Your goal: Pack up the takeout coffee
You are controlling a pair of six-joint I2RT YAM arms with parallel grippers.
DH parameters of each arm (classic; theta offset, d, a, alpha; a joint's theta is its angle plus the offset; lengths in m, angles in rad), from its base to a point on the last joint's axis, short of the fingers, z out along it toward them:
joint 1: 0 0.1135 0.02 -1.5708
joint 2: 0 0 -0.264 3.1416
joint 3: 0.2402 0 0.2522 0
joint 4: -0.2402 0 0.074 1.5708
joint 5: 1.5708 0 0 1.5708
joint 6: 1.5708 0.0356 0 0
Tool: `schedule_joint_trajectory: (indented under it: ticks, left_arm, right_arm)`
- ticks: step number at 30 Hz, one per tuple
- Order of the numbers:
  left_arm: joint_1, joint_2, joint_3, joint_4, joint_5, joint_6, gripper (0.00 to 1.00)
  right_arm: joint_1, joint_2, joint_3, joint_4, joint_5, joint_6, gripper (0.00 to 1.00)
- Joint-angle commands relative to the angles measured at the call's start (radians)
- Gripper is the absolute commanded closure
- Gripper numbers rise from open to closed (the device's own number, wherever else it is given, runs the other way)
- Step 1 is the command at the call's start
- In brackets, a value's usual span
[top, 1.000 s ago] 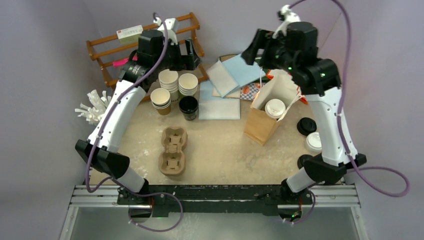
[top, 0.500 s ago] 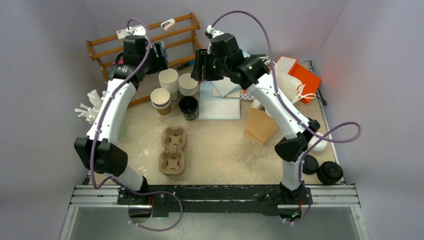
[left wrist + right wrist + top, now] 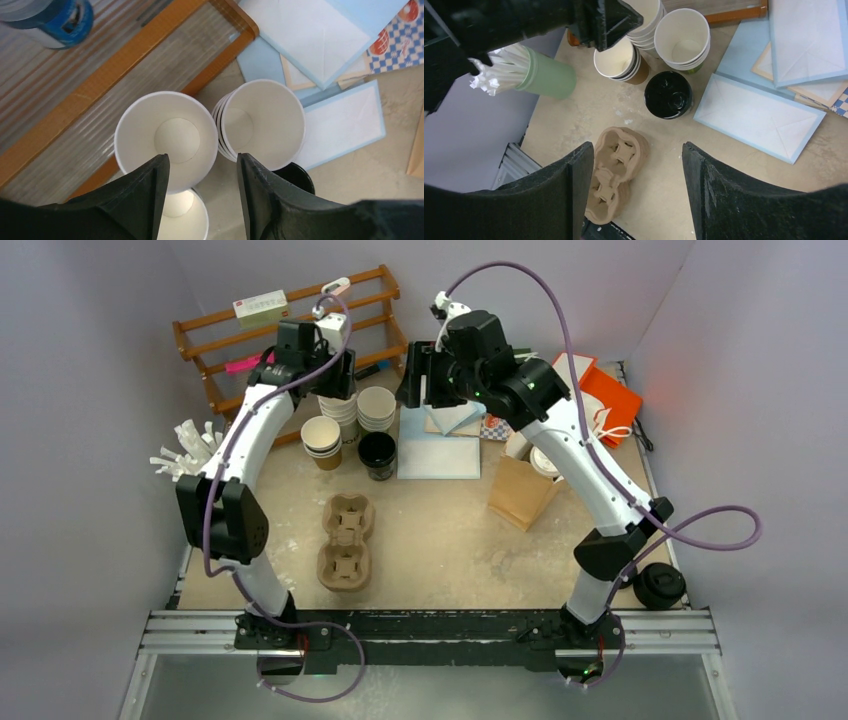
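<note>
Setting, viewed from above. Pale grey-lavender walls [image 3: 90, 390] enclose a mottled beige desk [image 3: 450, 540] on three sides. A brown wooden rack [image 3: 203, 320] stands in the far-left corner, and an aluminium rail [image 3: 680, 632] runs along the near edge. Lighting is even, with soft shadows.

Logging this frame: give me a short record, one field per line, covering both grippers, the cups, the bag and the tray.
left gripper: open, over the cup stack beside the wooden rack, jaws either side of its right rim
right gripper: open, empty, hovering above the table
black cup: standing next to the stacks
paper bag: standing open, right of centre
lidded cup: inside the bag, partly hidden by the right arm
pulp tray: empty
</note>
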Motion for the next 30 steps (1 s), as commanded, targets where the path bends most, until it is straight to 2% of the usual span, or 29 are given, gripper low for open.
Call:
schedule_joint_trajectory:
  ticks: [1, 6, 11, 18, 30]
  left_arm:
    - [0.002, 0.076, 0.081, -0.029, 0.104, 0.157, 0.46]
    - [0.002, 0.128, 0.137, -0.072, 0.092, 0.217, 0.48]
    - [0.002, 0.167, 0.176, -0.113, 0.097, 0.228, 0.54]
    - [0.002, 0.179, 0.203, -0.141, 0.085, 0.221, 0.71]
    - [0.002, 0.158, 0.183, -0.183, 0.069, 0.233, 0.65]
  right_arm:
    - [-0.002, -0.013, -0.014, 0.014, -0.008, -0.019, 0.32]
    - [-0.002, 0.005, 0.013, -0.01, -0.03, -0.028, 0.31]
    - [-0.001, 0.004, -0.003, -0.006, -0.024, -0.033, 0.28]
    - [-0.002, 0.007, -0.009, -0.003, -0.025, -0.031, 0.28]
    - [-0.002, 0.007, -0.02, 0.0, -0.023, -0.029, 0.27]
